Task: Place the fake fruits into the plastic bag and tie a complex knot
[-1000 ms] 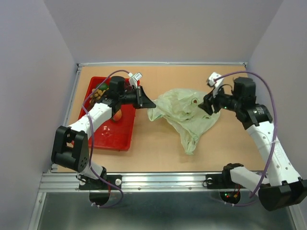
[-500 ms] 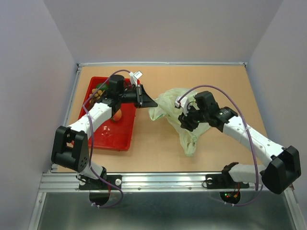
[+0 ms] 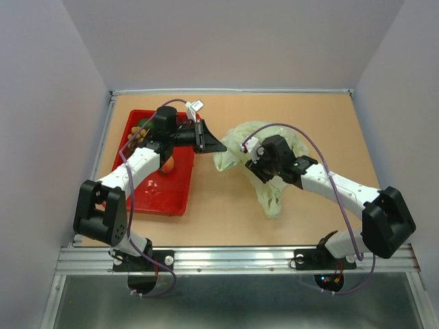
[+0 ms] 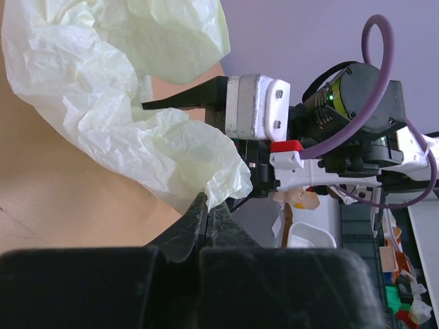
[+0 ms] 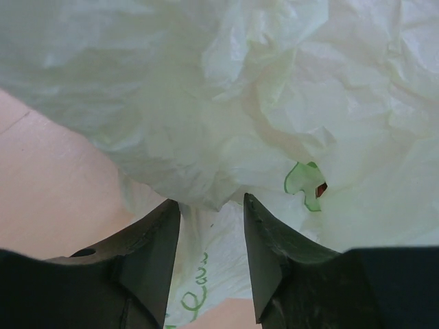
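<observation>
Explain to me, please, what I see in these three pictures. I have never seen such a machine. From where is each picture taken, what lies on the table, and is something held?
These are two robot arms bolted to the near edge of a table. The wide picture comes from a fixed camera above and behind them. The other two come from small cameras on the two wrists. On the table lie a red tray with plastic fruits in it, and a crinkly pale-green plastic bag. The left gripper is shut and pinches an edge of the bag. The right gripper is open, its fingers on either side of a fold of the bag, not clamped on it.
</observation>
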Controlling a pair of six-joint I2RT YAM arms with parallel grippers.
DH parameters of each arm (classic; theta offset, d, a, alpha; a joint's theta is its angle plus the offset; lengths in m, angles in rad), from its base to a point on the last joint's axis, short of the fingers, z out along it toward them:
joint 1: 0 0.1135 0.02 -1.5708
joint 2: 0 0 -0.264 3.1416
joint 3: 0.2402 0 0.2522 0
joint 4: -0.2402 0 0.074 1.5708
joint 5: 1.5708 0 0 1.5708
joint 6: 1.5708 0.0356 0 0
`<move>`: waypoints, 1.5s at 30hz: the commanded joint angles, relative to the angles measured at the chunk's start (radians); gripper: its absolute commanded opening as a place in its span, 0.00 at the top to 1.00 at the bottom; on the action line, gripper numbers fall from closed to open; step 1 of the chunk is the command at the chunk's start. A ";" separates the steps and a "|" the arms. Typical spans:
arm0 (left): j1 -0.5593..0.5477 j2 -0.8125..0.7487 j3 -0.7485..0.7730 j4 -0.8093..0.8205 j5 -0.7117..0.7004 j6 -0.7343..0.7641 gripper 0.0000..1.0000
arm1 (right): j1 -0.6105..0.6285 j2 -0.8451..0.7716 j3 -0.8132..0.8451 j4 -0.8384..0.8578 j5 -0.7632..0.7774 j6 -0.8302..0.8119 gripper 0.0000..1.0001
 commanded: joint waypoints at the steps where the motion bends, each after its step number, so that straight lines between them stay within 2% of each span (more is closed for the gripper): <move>1: 0.001 -0.021 -0.017 0.081 0.043 -0.042 0.96 | 0.004 0.011 -0.023 0.099 0.055 0.035 0.52; 4: 0.006 -0.018 -0.018 0.108 0.048 -0.056 0.88 | 0.004 0.031 -0.030 0.098 -0.021 0.060 0.48; 6: 0.009 -0.015 -0.020 0.121 0.051 -0.069 0.85 | 0.004 0.051 -0.029 0.099 -0.031 0.070 0.51; 8: 0.014 -0.015 -0.024 0.138 0.056 -0.081 0.83 | 0.005 0.065 -0.021 0.099 -0.009 0.072 0.80; 9: 0.018 -0.016 -0.024 0.141 0.053 -0.078 0.80 | 0.004 0.062 -0.020 0.098 0.018 0.075 1.00; 11: 0.038 -0.021 -0.021 0.137 0.043 -0.047 0.71 | 0.004 0.019 -0.015 0.098 0.035 0.087 1.00; 12: 0.050 -0.027 -0.017 0.123 0.011 -0.024 0.62 | 0.004 0.004 -0.004 0.098 0.044 0.119 0.99; 15: 0.116 -0.036 0.009 0.043 -0.052 0.087 0.53 | -0.005 -0.082 0.025 0.089 0.057 0.228 1.00; 16: 0.132 -0.042 0.014 0.028 -0.082 0.108 0.48 | -0.039 -0.096 0.060 0.070 0.020 0.266 1.00; 19: 0.184 -0.104 -0.029 -0.035 -0.150 0.180 0.45 | -0.118 -0.110 0.137 0.029 -0.106 0.432 1.00; 21: 0.195 -0.156 -0.087 -0.035 -0.182 0.200 0.37 | -0.180 -0.111 0.164 0.030 -0.182 0.501 1.00; 22: 0.193 -0.206 -0.142 -0.038 -0.211 0.214 0.27 | -0.251 -0.101 0.177 0.030 -0.239 0.576 1.00; 25: 0.164 -0.286 -0.233 -0.014 -0.268 0.204 0.24 | -0.327 -0.094 0.217 0.033 -0.316 0.697 1.00; 30: 0.066 -0.310 -0.256 0.043 -0.325 0.155 0.23 | -0.343 -0.065 0.295 0.033 -0.406 0.843 0.99; 34: -0.023 -0.254 -0.175 0.071 -0.377 0.149 0.22 | -0.355 -0.039 0.364 0.033 -0.453 0.935 1.00; 35: -0.046 -0.244 -0.159 0.077 -0.394 0.151 0.19 | -0.358 -0.036 0.372 0.033 -0.468 0.948 1.00; 36: -0.054 -0.224 -0.147 0.089 -0.414 0.139 0.01 | -0.361 -0.033 0.379 0.035 -0.498 0.964 1.00; 45: -0.095 -0.113 -0.031 0.134 -0.533 0.105 0.01 | -0.364 -0.027 0.378 0.101 -0.696 0.988 1.00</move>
